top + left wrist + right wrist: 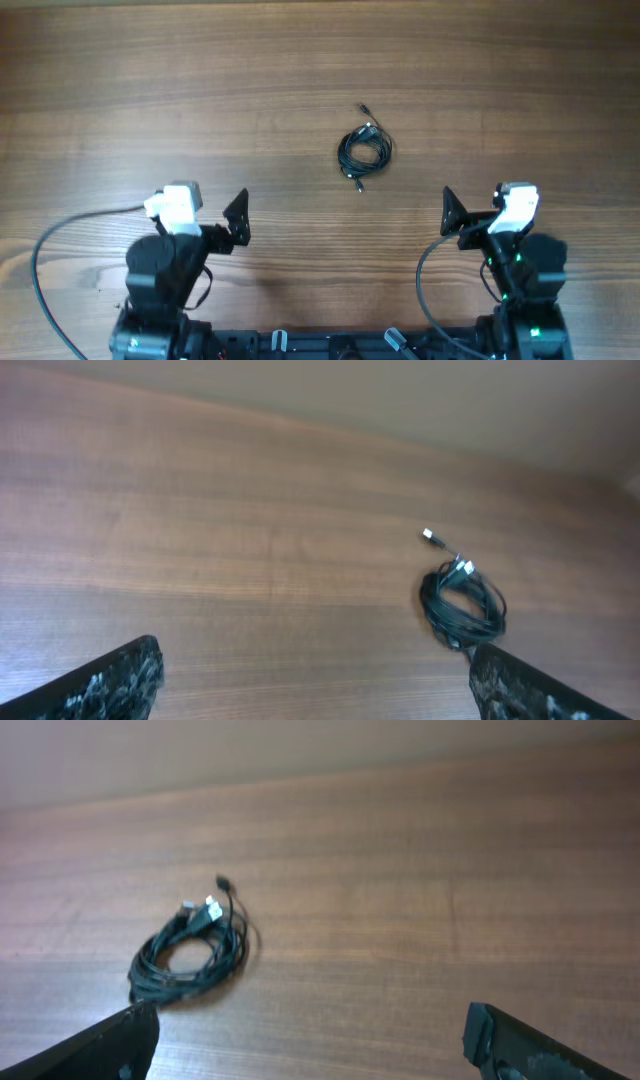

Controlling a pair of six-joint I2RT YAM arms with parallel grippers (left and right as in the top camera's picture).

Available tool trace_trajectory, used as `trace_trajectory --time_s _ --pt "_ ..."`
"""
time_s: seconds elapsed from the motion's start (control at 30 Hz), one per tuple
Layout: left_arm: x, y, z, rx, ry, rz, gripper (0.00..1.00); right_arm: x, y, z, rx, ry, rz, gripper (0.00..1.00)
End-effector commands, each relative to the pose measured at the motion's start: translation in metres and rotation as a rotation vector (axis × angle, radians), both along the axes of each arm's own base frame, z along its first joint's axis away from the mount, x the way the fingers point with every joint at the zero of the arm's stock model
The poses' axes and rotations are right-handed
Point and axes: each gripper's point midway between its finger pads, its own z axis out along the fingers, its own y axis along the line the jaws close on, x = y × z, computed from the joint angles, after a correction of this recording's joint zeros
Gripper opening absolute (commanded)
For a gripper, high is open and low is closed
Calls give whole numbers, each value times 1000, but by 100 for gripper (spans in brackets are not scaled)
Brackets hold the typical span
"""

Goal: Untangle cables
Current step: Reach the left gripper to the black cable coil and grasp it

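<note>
The cables (363,148) lie as one small coiled bundle of thin black cords on the wooden table, with tiny plugs sticking out at its far and near ends. My left gripper (238,208) hovers near and to the left of the bundle, and my right gripper (450,210) near and to the right; neither touches it. In the left wrist view the cables (462,605) sit just beyond the right finger (525,685), and the left gripper (320,695) is open and empty. In the right wrist view the cables (190,960) lie ahead of the left finger (105,1045); the right gripper (310,1050) is open.
The wooden table (320,60) fills the scene. A thicker black arm cable (60,235) loops out at the near left, and another (425,280) curves beside the right arm base. The arm bases stand along the near edge.
</note>
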Motion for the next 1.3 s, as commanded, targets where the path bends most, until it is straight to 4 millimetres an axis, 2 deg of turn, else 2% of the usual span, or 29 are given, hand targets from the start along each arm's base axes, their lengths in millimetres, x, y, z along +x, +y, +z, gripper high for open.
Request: trace_trajectory --time_s 0.0,0.1,0.27,0.47,0.57,0.63,0.8,0.97,1.07,1.17,1.27 --pt "14 -3 22 0 92 -1 100 9 1 22 16 58 -2 100" --pt "22 -4 33 13 198 0 100 14 7 29 33 137 32 100" --pt "27 -5 48 32 361 1 100 18 7 40 40 288 26 100" --pt "25 -4 22 51 512 2 100 23 8 53 63 434 10 100" --pt "31 -5 12 54 547 1 100 25 8 51 62 468 9 100" --pt "38 -8 13 44 531 -9 100 22 8 47 60 492 8 100" --pt "56 -38 28 -76 457 -134 100 20 8 45 73 506 0 100" --pt "75 -43 30 -151 439 -94 100 22 8 47 99 500 -19 100" --pt "83 -54 21 -148 454 -117 98 22 7 46 99 501 -20 100" --pt "93 -67 5 -146 488 -131 91 22 7 46 98 501 -20 99" --pt "104 -87 -13 -165 519 -145 88 22 7 47 99 501 -19 100"
